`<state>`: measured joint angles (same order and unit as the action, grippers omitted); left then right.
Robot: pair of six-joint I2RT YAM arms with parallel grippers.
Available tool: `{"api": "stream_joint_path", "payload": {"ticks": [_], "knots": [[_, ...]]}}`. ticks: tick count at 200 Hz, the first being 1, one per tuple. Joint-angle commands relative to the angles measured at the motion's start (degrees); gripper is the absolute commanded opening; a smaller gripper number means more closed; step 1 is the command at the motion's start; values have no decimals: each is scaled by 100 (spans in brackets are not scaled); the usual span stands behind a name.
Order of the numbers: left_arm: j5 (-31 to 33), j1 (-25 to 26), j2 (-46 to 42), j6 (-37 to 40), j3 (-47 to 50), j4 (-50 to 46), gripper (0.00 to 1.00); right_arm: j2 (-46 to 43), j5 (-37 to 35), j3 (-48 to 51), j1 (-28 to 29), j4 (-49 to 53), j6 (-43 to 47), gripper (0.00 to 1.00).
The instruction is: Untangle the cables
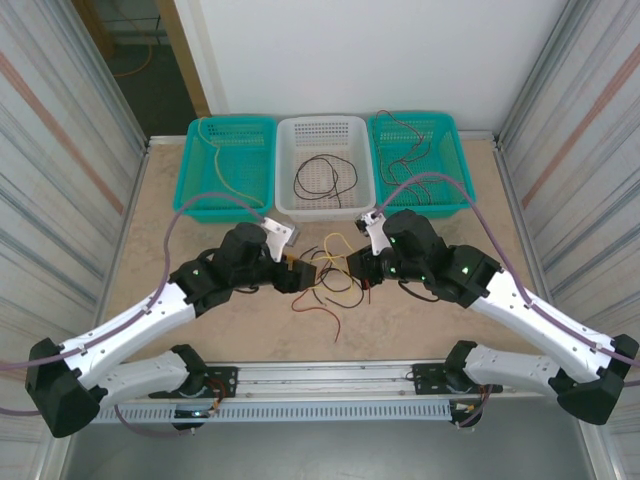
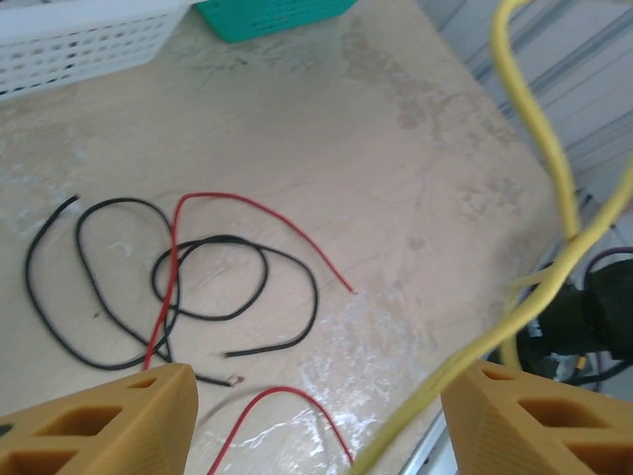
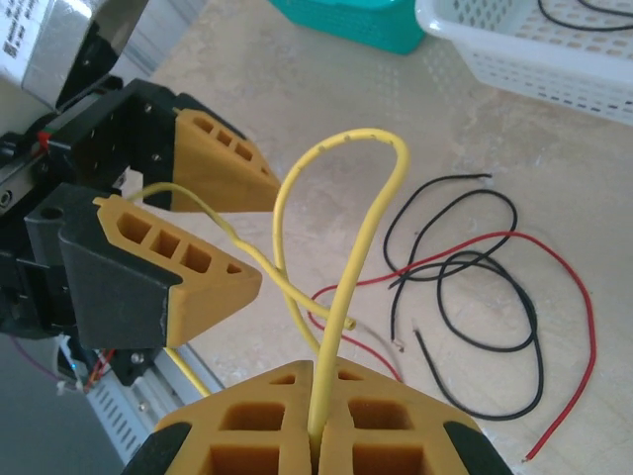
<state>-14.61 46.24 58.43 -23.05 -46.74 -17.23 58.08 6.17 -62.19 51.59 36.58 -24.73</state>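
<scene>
My right gripper is shut on a yellow cable that rises from its fingers in a tall loop. The same yellow cable runs slack through the gap of my left gripper, close to its right finger and not clamped. That left gripper stands open, facing the right one. Both hover over the table's middle, left gripper and right gripper a short way apart. Below them a black cable and a red cable lie crossed on the table.
Three baskets line the far edge: a teal one holding a yellow wire, a white one holding a black wire, a teal one holding a red wire. Metal rails run along the near edge.
</scene>
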Motion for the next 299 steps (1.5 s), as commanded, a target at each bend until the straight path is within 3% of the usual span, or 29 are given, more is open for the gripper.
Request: {"api": "stream_joint_path", "payload": {"ticks": [1,49,71,94,121,181,197,229,239,258,279,299], "knots": [[-555,36,-17,220,-237,307,61,-87,260,-161,-48,61,170,0],[-644,35,-68,450,-376,335,37,-8,283,-222,-88,113,263,0],[-632,35,-52,581,-446,253,15,1,248,-253,-116,104,305,0],[-433,34,-122,582,-463,262,0,2,92,-234,-239,92,256,0],[553,-8,-696,212,-275,650,0,-89,-93,29,-791,28,-17,0],[3150,-166,-2686,-508,465,1850,0,-645,1224,727,-3219,-608,-1182,0],[4130,-255,-3076,-801,443,1497,0,-600,1412,867,-3685,-599,-1262,0],[6656,-308,-3562,-1781,38,-387,0,-657,1923,1195,-4565,-711,-1429,0],[7051,-317,-3687,-1805,12,-549,0,-684,1987,1240,-4707,-738,-1458,0],[7236,-335,-3750,-1417,4,-322,0,-702,2100,1175,-4721,-753,-1426,0],[7729,-330,-3639,-1564,-208,-583,0,-690,2160,1101,-4694,-783,-1366,0],[7932,-381,-3539,-1282,-248,-223,0,-635,2338,967,-4451,-917,-1269,0]]}}
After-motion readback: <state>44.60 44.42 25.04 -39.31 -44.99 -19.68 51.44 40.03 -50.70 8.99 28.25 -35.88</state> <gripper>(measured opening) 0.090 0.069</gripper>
